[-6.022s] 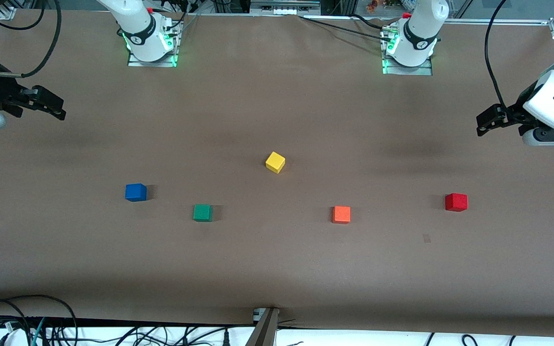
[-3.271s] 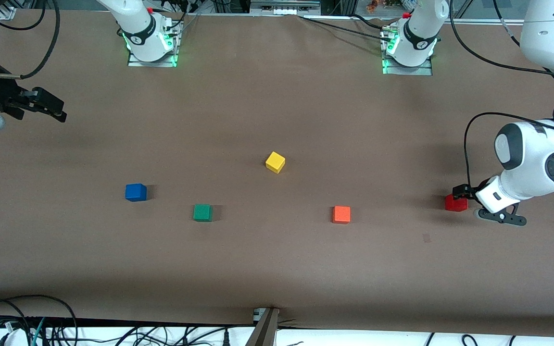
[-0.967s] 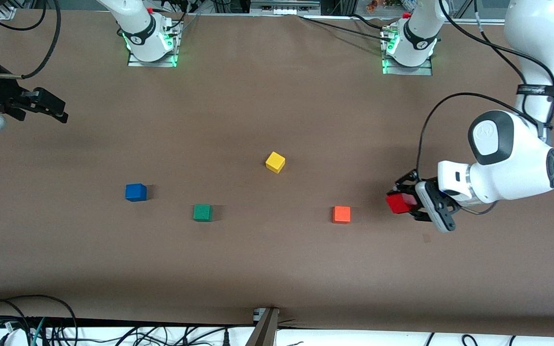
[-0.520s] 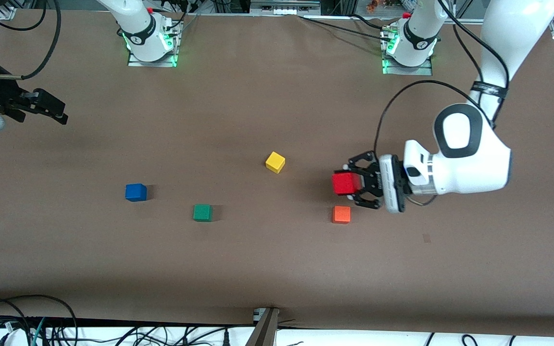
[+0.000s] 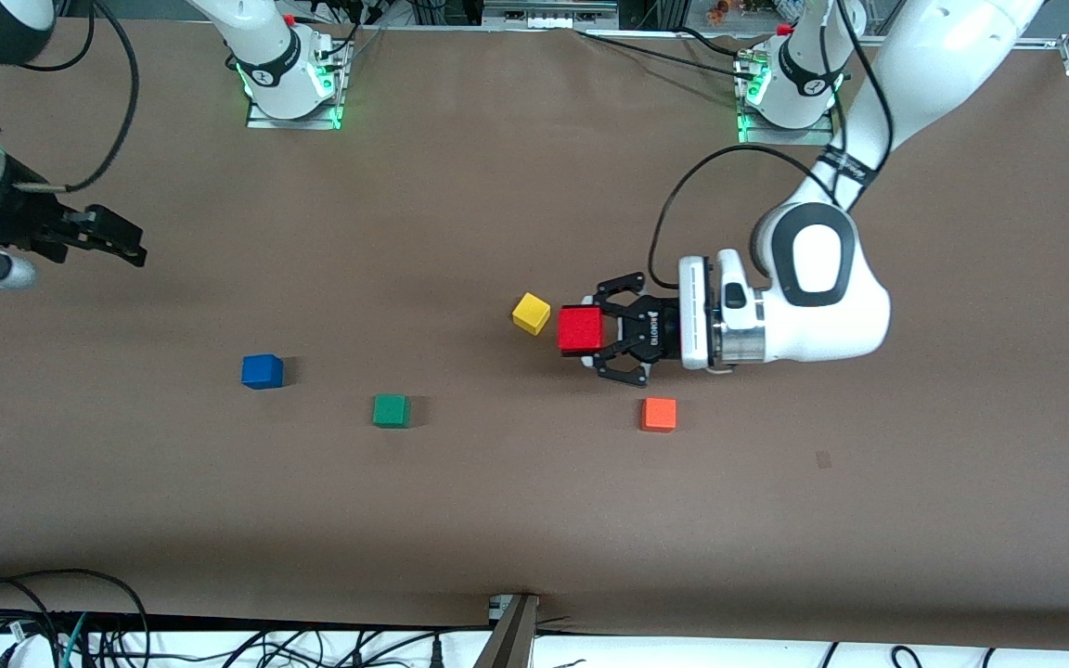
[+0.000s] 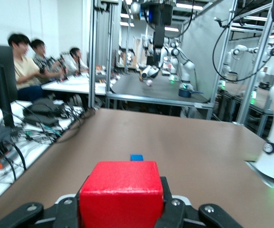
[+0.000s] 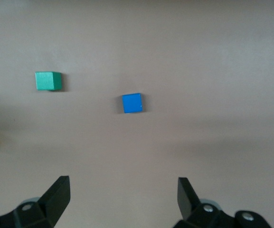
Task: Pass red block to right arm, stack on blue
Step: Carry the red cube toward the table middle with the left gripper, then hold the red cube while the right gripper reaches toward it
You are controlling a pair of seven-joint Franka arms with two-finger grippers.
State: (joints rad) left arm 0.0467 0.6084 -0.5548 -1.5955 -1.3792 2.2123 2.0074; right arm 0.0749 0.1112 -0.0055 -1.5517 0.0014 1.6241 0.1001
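— Start at the right arm's end of the table. What's there?

— The right gripper (image 5: pixel 131 249) hangs over bare table at that end, jaws spread wide with nothing between them; in its wrist view the two black fingertips (image 7: pixel 56 192) stand well apart. The right arm is moving out over the table.

— And on the table as you move along?

— The blue cube (image 5: pixel 262 371) sits flat on the brown table (image 5: pixel 460 520), then the green cube (image 5: pixel 391 410), a little nearer the front camera. The yellow cube (image 5: pixel 531 313) lies near the middle, turned at an angle.

— Where is the red block?

— The red block (image 5: pixel 580 328) is up in the air, clamped in the left gripper (image 5: pixel 601 330), just beside the yellow cube in the front view. Being a cube it has no long axis; its faces sit square to the view, one flat face toward the right arm's end.

— How is it held?

— The left gripper lies level, fingers pointing toward the right arm's end, closed on two sides of the block. Its wrist view shows the block's front face (image 6: pixel 121 199) filling the space between the linkages.

— Anything else?

— The orange cube (image 5: pixel 659 414) rests on the table, nearer the front camera than the held block.
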